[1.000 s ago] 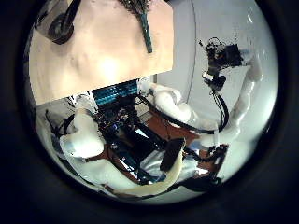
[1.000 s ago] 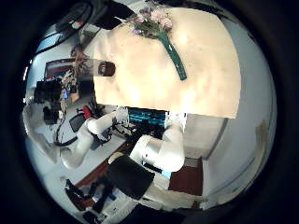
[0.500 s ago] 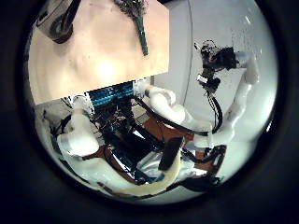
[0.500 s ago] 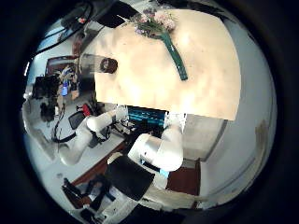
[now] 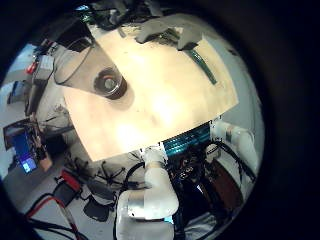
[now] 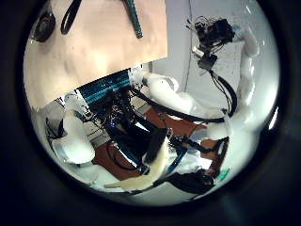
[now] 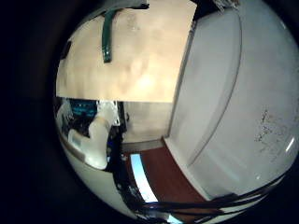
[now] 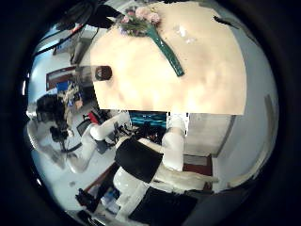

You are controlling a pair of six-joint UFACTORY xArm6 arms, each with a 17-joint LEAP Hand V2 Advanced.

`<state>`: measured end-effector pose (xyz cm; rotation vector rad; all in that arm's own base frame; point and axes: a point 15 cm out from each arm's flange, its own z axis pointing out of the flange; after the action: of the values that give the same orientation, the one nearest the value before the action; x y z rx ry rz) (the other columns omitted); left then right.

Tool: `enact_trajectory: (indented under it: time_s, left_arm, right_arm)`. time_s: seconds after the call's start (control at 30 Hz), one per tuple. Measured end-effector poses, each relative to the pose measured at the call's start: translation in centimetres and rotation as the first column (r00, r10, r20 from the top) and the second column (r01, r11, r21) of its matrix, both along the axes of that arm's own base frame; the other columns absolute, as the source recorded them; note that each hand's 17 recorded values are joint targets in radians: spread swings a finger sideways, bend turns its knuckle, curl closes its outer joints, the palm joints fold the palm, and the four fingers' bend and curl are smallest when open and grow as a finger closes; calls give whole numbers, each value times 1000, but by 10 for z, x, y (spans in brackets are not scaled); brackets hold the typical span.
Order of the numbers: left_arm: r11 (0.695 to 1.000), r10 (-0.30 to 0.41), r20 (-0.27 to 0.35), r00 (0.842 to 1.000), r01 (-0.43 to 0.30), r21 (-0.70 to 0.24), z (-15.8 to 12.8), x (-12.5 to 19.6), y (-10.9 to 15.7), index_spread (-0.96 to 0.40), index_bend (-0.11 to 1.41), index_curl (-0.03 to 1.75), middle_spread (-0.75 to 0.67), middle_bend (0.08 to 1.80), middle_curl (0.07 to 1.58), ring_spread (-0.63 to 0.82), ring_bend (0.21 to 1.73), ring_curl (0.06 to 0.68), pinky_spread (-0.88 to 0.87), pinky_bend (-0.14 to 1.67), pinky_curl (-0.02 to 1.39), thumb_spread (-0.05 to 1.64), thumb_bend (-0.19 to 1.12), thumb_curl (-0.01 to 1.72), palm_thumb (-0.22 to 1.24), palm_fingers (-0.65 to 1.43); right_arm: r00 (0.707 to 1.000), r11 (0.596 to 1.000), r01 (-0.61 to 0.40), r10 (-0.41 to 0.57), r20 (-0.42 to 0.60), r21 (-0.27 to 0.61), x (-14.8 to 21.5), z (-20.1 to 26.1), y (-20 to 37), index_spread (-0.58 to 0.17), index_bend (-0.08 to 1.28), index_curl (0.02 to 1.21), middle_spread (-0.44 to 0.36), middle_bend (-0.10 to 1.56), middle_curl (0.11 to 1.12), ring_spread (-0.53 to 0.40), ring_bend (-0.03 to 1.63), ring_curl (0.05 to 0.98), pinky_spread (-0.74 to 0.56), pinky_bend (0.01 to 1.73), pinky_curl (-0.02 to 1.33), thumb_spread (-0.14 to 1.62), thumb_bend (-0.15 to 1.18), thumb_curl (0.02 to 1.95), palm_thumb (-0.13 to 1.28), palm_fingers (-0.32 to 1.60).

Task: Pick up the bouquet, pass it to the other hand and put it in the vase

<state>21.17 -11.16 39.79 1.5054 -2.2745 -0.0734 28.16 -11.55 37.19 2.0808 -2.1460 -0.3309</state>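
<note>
The bouquet was seen lying flat on the table, well apart from the vase. It was judged light, its blooms fragile; the stiff stem wrap suited grasping. Neither hand's state could be told.
</note>
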Motion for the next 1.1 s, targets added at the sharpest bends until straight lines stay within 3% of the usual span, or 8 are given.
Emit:
enact_trajectory:
  time_s: [0.1, 0.23, 0.37, 0.67, 1.1]
  left_arm:
    - [999, -37, 6, 999, 37, 7, 0, -3, -3, 7, 177, 336, 386, 192, 321, 572, 484, 207, 656, 415, 162, 1078, -19, 295, 159, 53]
    - [998, -68, 26, 997, 67, 14, 5, -3, -5, 4, 180, 339, 382, 192, 322, 573, 479, 206, 656, 410, 162, 1089, -21, 292, 166, 57]
    - [995, -98, 50, 994, 97, 32, 8, 1, 3, 1, 179, 341, 380, 192, 322, 572, 475, 205, 656, 403, 161, 1096, -21, 288, 176, 64]
    - [990, -139, 25, 990, 138, 32, -3, 4, 9, -1, 177, 343, 373, 192, 323, 572, 467, 203, 657, 393, 160, 1097, -22, 287, 185, 71]
    - [989, -148, 10, 989, 148, 23, -14, 13, 14, 10, 179, 345, 369, 190, 319, 573, 460, 202, 658, 385, 161, 1107, -21, 285, 189, 76]
  right_arm:
    - [992, 992, 110, -113, 49, 58, 24, -26, -8, -285, 182, 303, -86, 423, 389, -162, 893, 222, 115, 554, 142, 1111, -5, 304, 205, 634]
    - [975, 967, 221, -218, -36, 128, 20, -107, -1, -258, 184, 317, -66, 428, 398, -157, 920, 234, 109, 585, 128, 1107, -11, 323, 270, 620]
    - [966, 961, 258, -259, -8, 104, 43, -144, 7, -237, 181, 325, -53, 441, 408, -155, 937, 241, 107, 614, 113, 1103, -17, 332, 308, 604]
    - [959, 961, 263, -251, -131, 87, 51, -204, 28, -204, 183, 342, -21, 464, 428, -138, 965, 254, 108, 675, 81, 1091, -24, 342, 334, 536]
    - [981, 984, 171, -166, -98, 52, 75, -216, 77, -193, 190, 374, -7, 496, 454, -132, 982, 266, 125, 716, 34, 1083, -25, 346, 346, 518]
